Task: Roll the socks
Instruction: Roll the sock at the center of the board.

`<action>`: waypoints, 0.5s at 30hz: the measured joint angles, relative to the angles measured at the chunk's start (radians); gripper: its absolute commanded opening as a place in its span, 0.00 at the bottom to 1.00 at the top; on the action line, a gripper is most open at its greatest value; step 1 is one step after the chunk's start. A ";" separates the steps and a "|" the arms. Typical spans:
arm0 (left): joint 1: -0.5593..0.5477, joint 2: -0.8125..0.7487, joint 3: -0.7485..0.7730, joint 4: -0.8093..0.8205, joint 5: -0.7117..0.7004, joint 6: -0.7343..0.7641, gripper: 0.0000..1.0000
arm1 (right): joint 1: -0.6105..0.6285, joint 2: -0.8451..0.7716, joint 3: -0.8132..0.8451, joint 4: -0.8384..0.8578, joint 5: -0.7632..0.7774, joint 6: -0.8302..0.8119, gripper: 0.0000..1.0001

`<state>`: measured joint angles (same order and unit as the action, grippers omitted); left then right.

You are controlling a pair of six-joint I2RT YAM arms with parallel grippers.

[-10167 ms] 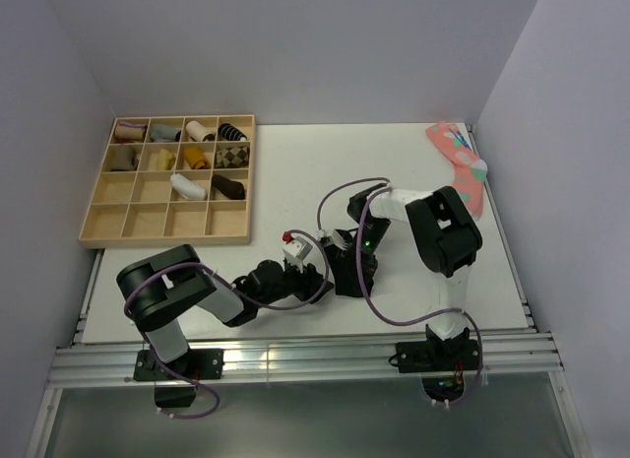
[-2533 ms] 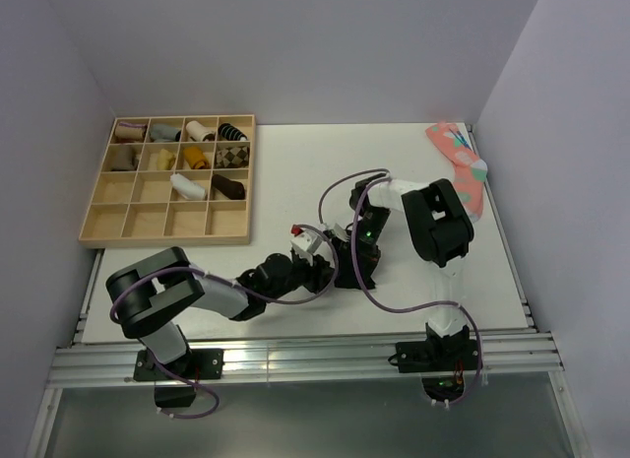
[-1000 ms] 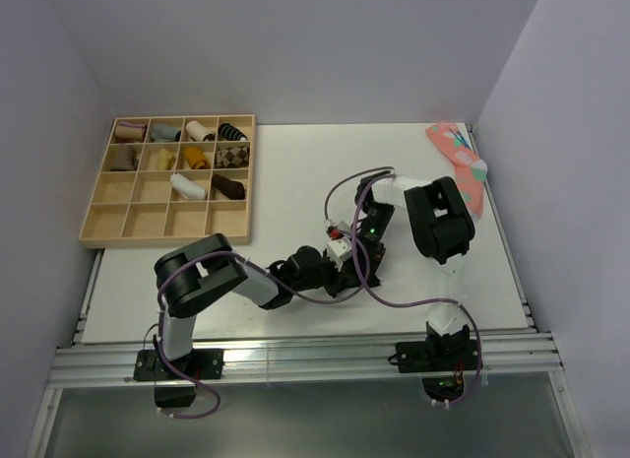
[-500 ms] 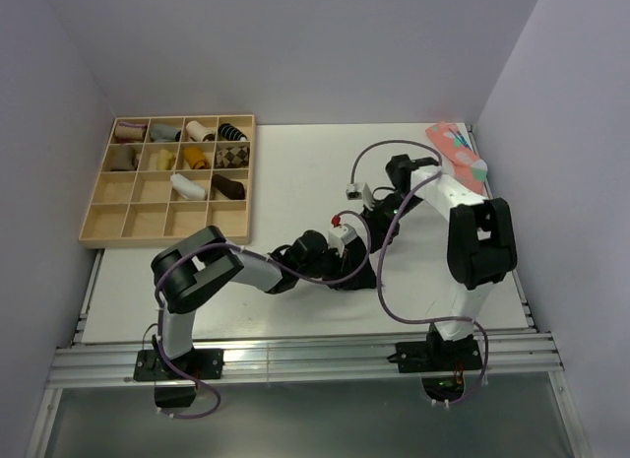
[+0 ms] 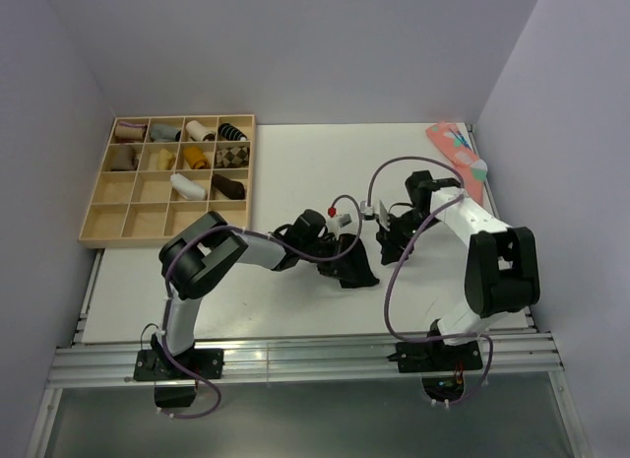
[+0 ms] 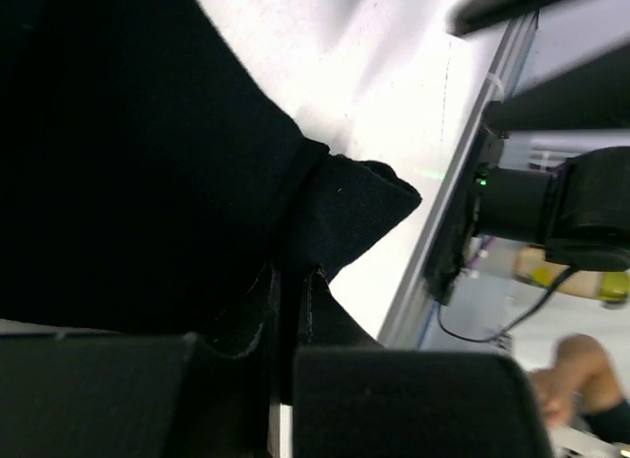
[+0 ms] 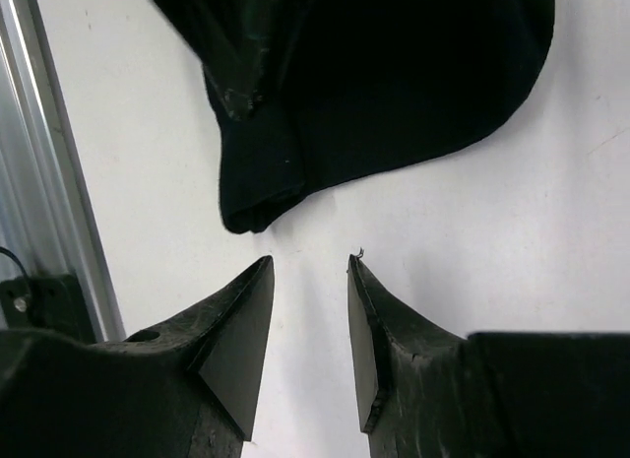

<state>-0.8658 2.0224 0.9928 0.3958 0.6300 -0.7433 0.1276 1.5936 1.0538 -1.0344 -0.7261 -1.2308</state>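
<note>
A black sock (image 5: pixel 357 273) lies crumpled on the white table near the middle. My left gripper (image 5: pixel 341 261) reaches over to it from the left. In the left wrist view the sock (image 6: pixel 148 163) fills the upper left, and the left gripper (image 6: pixel 291 286) is shut on a fold of its fabric. My right gripper (image 5: pixel 389 249) hovers just right of the sock. Seen from the right wrist, the right gripper (image 7: pixel 310 266) stands open over bare table with nothing between its fingers. There the sock (image 7: pixel 413 84) lies a short way ahead, apart from the tips.
A wooden compartment tray (image 5: pixel 128 222) at the back left holds several rolled socks. A coral-pink spotted sock (image 5: pixel 459 163) lies at the back right by the wall. The metal rail (image 5: pixel 295 359) runs along the table's near edge.
My right gripper has opened and drawn back to the right, off the sock. The left arm has stretched further right, still pinching the black sock.
</note>
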 measured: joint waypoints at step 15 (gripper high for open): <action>0.050 0.100 0.170 -0.230 0.161 -0.106 0.00 | 0.176 -0.261 -0.271 0.145 0.047 -0.127 0.52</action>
<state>-0.8158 2.1223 1.1625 0.1661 0.7906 -0.8490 0.3035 1.3323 0.7830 -0.8894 -0.6788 -1.3582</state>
